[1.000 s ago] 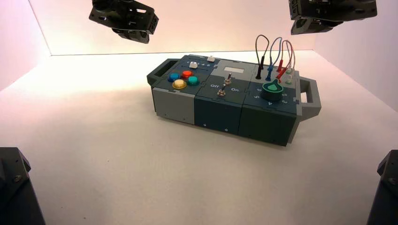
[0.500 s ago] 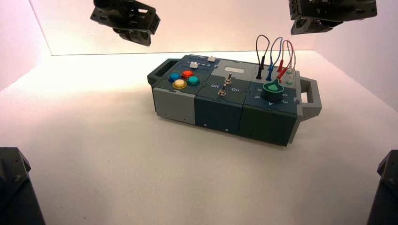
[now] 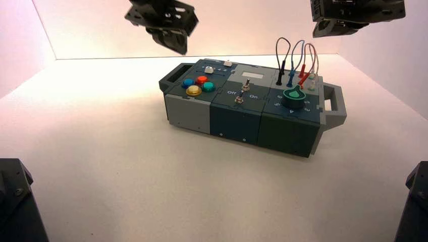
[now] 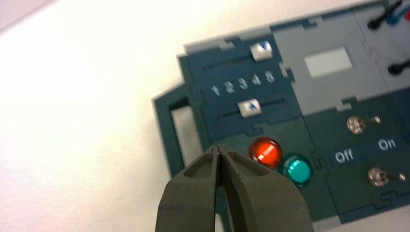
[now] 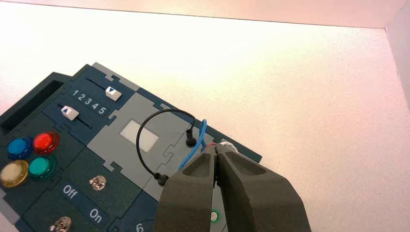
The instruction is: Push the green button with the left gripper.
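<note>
The left gripper (image 3: 169, 43) hangs high above the table, up and behind the box (image 3: 242, 123), its two fingers pressed together to a single blunt tip with nothing between them, as the left wrist view shows (image 4: 220, 150). The green button (image 3: 208, 86) sits on the box's left end, in a cluster of four round buttons: in the high view the red button (image 3: 201, 79) is at its eleven o'clock, the yellow button (image 3: 193, 91) at its eight o'clock, and the blue button (image 3: 188, 82) beyond those at nine o'clock. In the wrist view the green button (image 4: 296, 170) lies just past the red one (image 4: 265, 151), and the tip lines up nearer the red one, so the aim looks off for now. To do this well, I'd say slide the tip across until it sits squarely over the green dome, then come straight down with the fingers kept together so they act as one poker. The buttons stand close, so a slanted descent could clip the red or yellow one. A short, firm press should do. The right gripper (image 5: 216, 153), also pressed together, waits high over the wires (image 3: 295, 58) at the box's right end.
</note>
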`<action>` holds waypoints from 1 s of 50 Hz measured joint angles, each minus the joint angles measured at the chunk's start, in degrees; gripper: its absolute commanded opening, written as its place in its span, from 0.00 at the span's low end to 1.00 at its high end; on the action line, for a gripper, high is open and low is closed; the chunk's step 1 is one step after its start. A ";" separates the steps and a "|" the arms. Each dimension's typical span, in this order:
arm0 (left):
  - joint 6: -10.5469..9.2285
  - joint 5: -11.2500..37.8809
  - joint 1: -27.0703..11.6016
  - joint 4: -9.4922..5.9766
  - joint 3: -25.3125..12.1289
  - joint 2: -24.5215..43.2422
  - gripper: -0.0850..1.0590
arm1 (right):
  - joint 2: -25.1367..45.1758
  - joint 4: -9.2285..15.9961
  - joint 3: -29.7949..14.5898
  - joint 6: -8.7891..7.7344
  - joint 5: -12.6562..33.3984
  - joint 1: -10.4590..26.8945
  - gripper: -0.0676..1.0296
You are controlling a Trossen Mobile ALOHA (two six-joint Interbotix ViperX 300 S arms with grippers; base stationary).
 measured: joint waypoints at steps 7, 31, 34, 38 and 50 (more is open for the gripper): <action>-0.09 1.67 -0.88 -0.09 -0.97 0.88 0.05 | 0.00 0.00 0.00 0.00 0.00 0.00 0.04; -0.26 8.17 -5.45 -0.70 -3.96 2.20 0.05 | 0.00 0.00 0.00 0.00 0.00 0.00 0.04; -0.62 8.53 -5.54 -0.79 -3.96 2.64 0.05 | 0.09 0.00 0.00 0.00 0.00 0.00 0.04; -1.05 9.05 -5.54 -0.88 -3.96 3.34 0.05 | 0.09 0.00 0.00 0.00 0.00 0.00 0.04; -1.32 10.46 -6.33 -0.88 -4.66 4.75 0.05 | 0.00 0.00 -0.09 0.00 0.00 0.00 0.04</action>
